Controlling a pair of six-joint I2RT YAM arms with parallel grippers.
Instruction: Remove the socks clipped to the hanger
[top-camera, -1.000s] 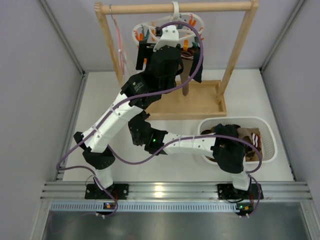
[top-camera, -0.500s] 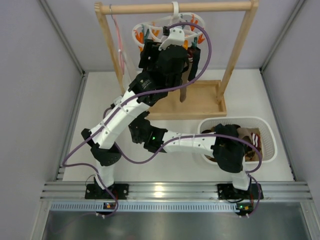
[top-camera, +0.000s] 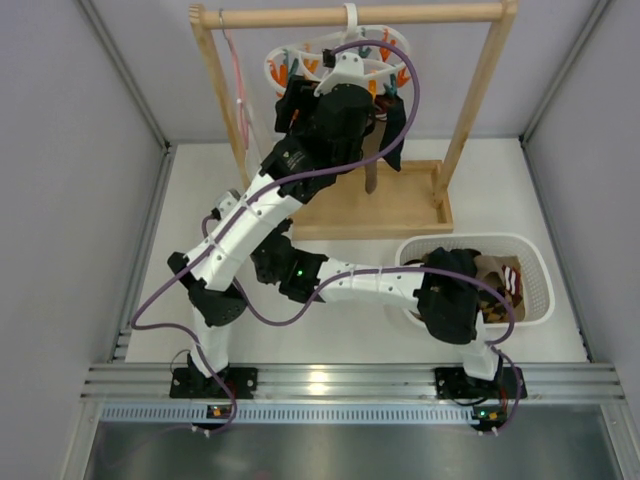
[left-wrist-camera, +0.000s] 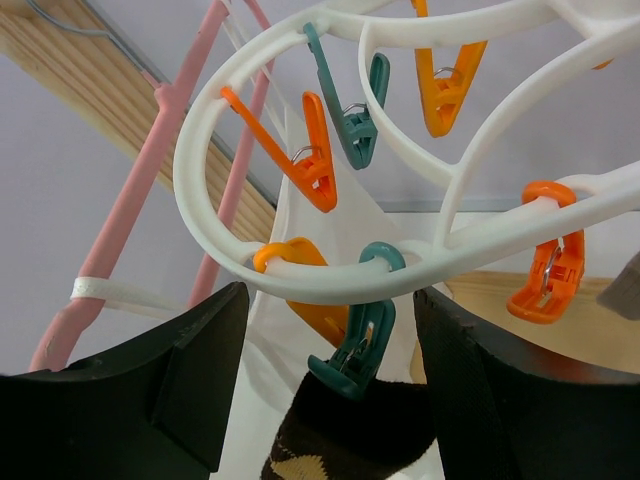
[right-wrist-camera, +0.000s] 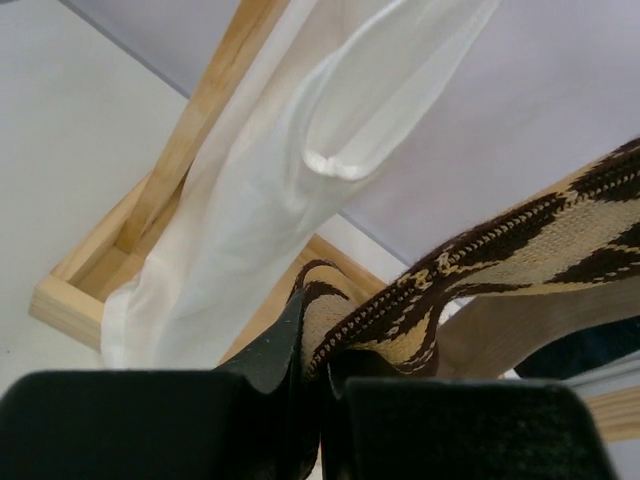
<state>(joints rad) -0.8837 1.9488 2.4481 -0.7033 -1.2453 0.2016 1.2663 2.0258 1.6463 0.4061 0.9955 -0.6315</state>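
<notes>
Socks (left-wrist-camera: 345, 440) under hanger (left-wrist-camera: 190, 170), basket (top-camera: 470, 238) right

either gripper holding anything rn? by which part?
Right gripper is shut on the brown patterned sock, pinching a bunched fold of it. Left gripper is open by a teal peg, holding nothing.

Top cam overhead, L wrist up-close under hanger (left-wrist-camera: 188, 175), wrists share sock (right-wrist-camera: 520, 250)

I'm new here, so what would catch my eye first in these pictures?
The white peg hanger hangs from the rail at top centre, the left jaws open either side of a teal peg gripping a brown patterned sock. The right jaws are shut on a sock of that pattern beside a white cloth. A white basket at the right holds more socks.
</notes>
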